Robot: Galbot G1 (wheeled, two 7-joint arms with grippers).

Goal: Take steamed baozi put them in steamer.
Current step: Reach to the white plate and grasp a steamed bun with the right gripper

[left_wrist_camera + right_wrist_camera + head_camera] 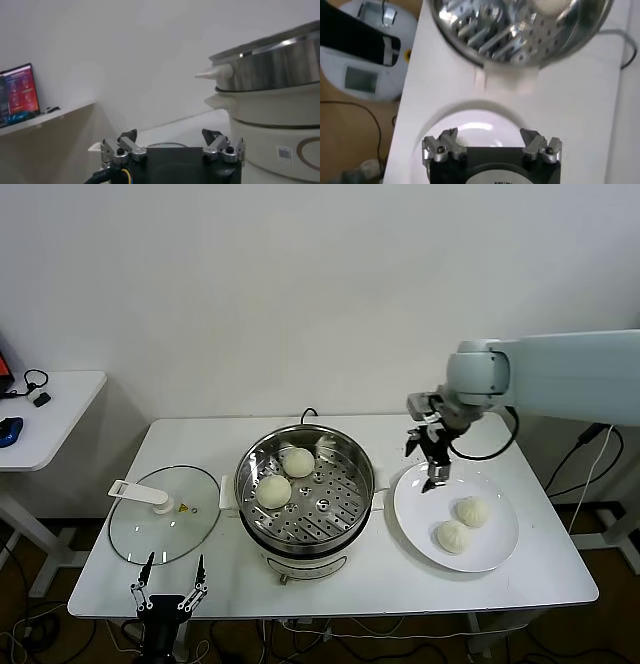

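Steel steamer at table centre, holding two pleated white baozi, left of right gripper. Two more on plate, just below it. Left gripper parked low.

Left wrist: spread wide; steamer cropped.

Right wrist: fingers apart, empty; plate partly hidden.

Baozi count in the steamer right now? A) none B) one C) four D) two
D: two baozi sit on the perforated tray of the steamer; the other two are on the plate, under the open right claw.
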